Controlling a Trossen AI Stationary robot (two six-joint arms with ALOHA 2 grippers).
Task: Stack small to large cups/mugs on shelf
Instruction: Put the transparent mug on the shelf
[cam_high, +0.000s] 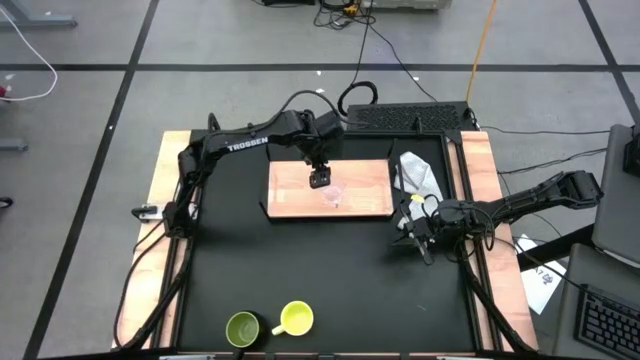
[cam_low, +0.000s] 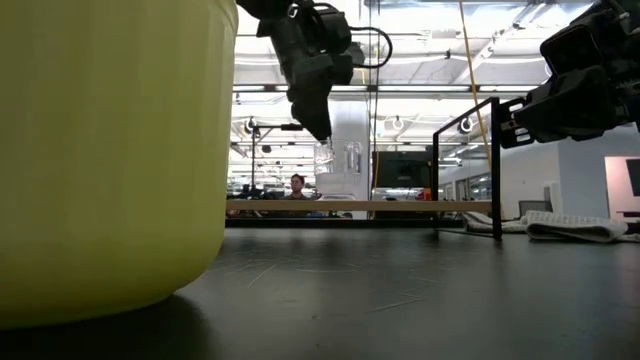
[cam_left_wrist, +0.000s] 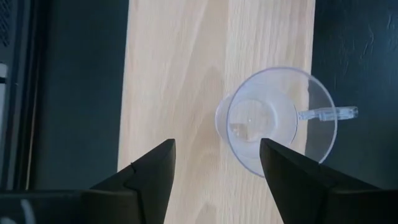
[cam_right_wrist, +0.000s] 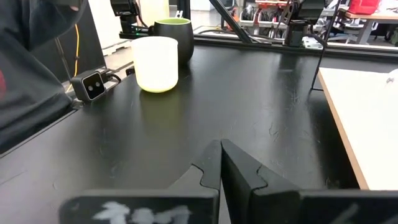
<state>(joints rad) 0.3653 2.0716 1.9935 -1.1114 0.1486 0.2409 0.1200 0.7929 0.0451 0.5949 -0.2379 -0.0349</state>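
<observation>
The clear glass cup (cam_left_wrist: 273, 121) stands upright on its base on the wooden shelf (cam_high: 300, 195), its handle (cam_left_wrist: 329, 113) sticking out sideways. My left gripper (cam_left_wrist: 217, 149) hangs open above the shelf, just beside and above the cup (cam_high: 335, 195), pointing steeply down and holding nothing. The yellow mug (cam_high: 296, 318) and the olive-green mug (cam_high: 243, 328) stand side by side at the table's near edge. My right gripper (cam_right_wrist: 221, 149) is shut and empty, low over the table at the right (cam_high: 410, 240).
A white cloth (cam_high: 418, 175) lies just right of the shelf, near the right arm. A dark frame post (cam_low: 497, 165) stands at the table's far right. The black tabletop (cam_high: 320, 270) lies bare between the shelf and the two mugs. A person shows in the room beyond the table (cam_low: 297, 185).
</observation>
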